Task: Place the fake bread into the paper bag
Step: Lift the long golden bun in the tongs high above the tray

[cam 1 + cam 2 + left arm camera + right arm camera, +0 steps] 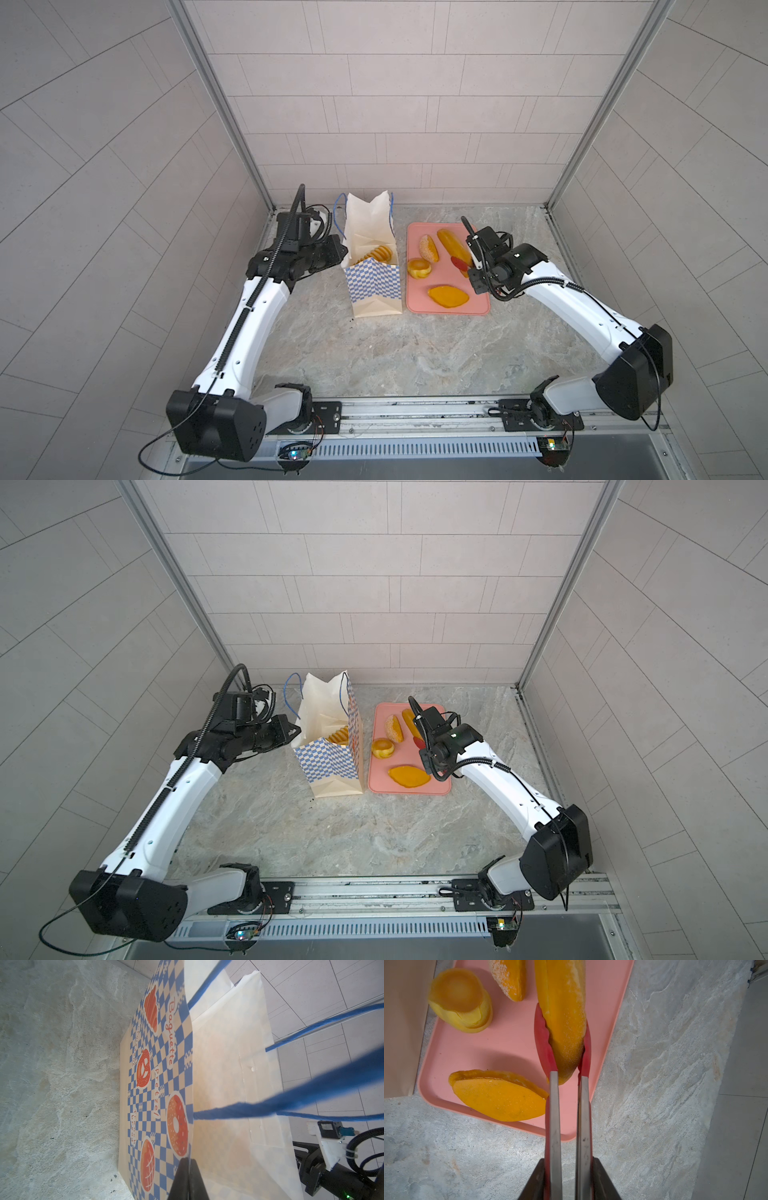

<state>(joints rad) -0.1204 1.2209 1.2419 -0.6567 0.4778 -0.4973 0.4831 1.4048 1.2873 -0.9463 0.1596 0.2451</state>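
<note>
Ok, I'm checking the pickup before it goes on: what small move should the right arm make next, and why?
Probably a short straight lift. The red tongs in the right gripper pinch one end of the long loaf from both sides, and the loaf appears to lie on the pink tray. The left gripper holds the rim of the paper bag, which stands open.

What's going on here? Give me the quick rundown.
The left gripper pinches the rim of the paper bag, holding it open. The right gripper squeezes red tongs whose tips clamp the long loaf on the pink tray. One ridged pastry lies in the bag; a sesame bun, a round piece and a flat oval piece wait on the tray.
</note>
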